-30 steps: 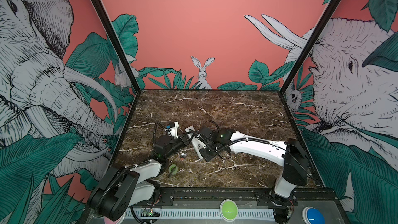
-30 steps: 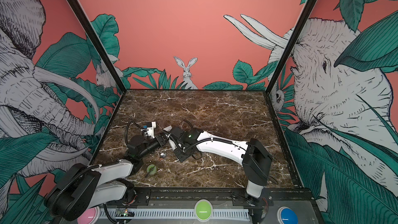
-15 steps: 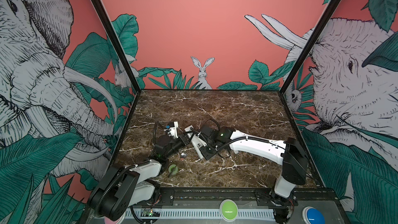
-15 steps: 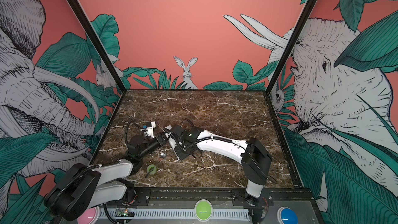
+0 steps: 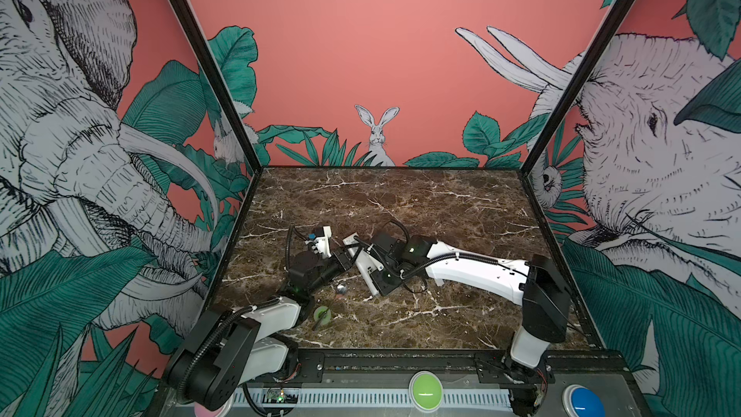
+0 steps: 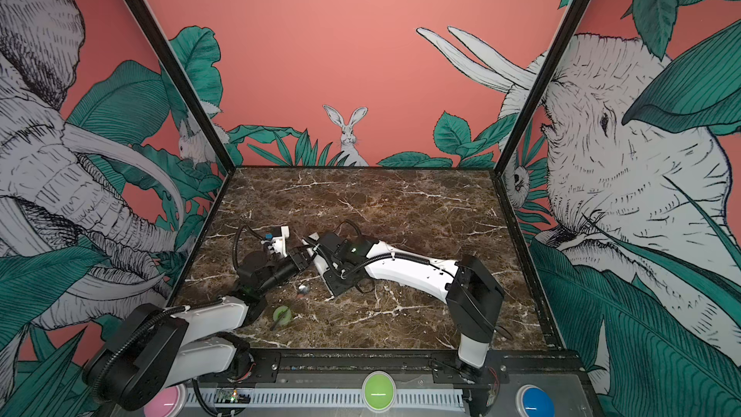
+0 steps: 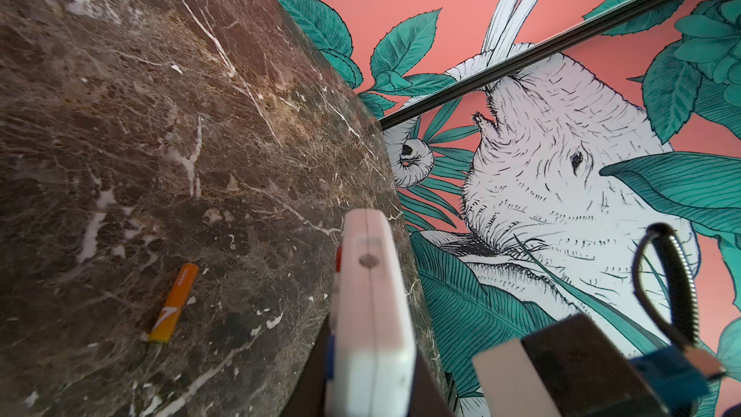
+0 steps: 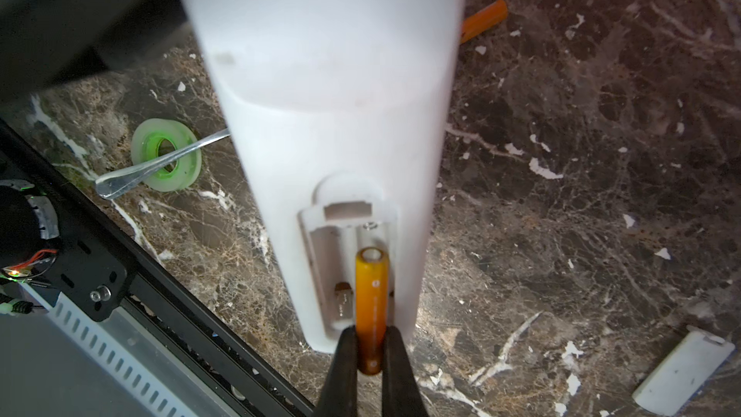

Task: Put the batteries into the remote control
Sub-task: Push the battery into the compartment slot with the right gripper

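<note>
The white remote control (image 8: 333, 114) lies back-up with its battery compartment (image 8: 345, 270) uncovered. My right gripper (image 8: 371, 351) is shut on an orange battery (image 8: 372, 298). Its far end lies over one slot of the compartment, and its near end sticks out past the remote's end. The other slot is bare. My left gripper (image 7: 369, 355) is shut on the remote (image 7: 369, 298) by its edges. A second battery (image 7: 174, 302) lies loose on the marble beside it. In both top views the two grippers (image 5: 347, 255) (image 5: 371, 280) meet at the remote (image 6: 320, 266) left of centre.
A small white cover strip (image 8: 681, 373) lies on the marble near the right gripper. A metal spoon (image 8: 160, 162) rests across a green tape roll (image 8: 166, 160) close to the front rail (image 8: 120, 306). The same roll (image 5: 322, 313) sits by the left arm.
The right arm has shifted very slightly at the remote. Both grips are unchanged.
</note>
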`<state>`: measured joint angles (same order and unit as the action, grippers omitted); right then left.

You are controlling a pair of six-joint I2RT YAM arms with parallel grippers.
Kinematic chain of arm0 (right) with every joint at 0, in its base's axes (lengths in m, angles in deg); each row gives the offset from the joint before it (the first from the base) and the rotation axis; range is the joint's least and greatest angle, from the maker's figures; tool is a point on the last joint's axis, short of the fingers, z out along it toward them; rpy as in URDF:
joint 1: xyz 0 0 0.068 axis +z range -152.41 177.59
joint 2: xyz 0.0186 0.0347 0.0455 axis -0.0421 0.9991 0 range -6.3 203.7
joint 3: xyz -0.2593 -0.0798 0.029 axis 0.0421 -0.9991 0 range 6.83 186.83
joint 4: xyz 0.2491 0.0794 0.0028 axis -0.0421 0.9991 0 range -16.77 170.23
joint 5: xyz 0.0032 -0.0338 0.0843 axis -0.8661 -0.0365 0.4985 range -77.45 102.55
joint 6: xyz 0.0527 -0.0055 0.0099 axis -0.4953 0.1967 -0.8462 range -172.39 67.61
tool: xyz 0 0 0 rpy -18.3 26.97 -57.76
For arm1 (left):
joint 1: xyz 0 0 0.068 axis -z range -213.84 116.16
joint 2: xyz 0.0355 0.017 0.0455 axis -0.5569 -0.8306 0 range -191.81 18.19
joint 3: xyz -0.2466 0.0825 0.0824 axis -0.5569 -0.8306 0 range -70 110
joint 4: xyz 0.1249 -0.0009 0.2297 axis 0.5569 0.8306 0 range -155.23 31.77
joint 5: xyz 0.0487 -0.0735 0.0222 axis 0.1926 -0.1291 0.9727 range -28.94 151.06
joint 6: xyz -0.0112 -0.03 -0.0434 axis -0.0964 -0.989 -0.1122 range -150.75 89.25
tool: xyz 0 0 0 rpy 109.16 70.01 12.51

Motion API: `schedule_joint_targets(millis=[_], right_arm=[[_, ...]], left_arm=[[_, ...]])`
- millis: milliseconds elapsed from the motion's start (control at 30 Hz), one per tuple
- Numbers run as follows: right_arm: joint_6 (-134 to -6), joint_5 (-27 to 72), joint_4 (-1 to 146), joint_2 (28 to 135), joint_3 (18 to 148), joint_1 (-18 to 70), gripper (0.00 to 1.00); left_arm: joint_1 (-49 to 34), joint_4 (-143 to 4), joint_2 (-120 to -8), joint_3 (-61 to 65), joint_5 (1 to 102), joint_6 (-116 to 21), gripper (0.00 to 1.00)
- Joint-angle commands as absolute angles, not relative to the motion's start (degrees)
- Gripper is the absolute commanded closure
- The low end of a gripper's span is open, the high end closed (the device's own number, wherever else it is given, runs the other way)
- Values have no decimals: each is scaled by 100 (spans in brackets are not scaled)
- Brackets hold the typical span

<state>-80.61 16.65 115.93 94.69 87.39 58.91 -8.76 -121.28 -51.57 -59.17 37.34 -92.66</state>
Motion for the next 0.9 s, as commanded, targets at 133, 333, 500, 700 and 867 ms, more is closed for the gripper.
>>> schedule_joint_targets(millis=[133, 333, 500, 700, 867], right_arm=[[-8237, 1427, 11501, 9556, 8777, 5790, 96], [-8259, 1442, 11395, 9547, 8739, 5789, 92], [-8263, 1449, 11409, 9574, 8753, 5789, 90], [-8262, 1383, 11419, 9574, 8769, 5788, 89], [-8288, 1378, 11400, 9565, 8744, 5788, 85]], left_arm=[[-852, -12404, -5087, -5917, 3610, -9359, 100], [-848, -12369, -5021, -5952, 3635, -9359, 100], [-853, -12314, -4940, -5959, 3662, -9359, 100], [-851, -12232, -4885, -5968, 3698, -9339, 100], [-854, -12235, -4874, -5967, 3703, -9350, 100]])
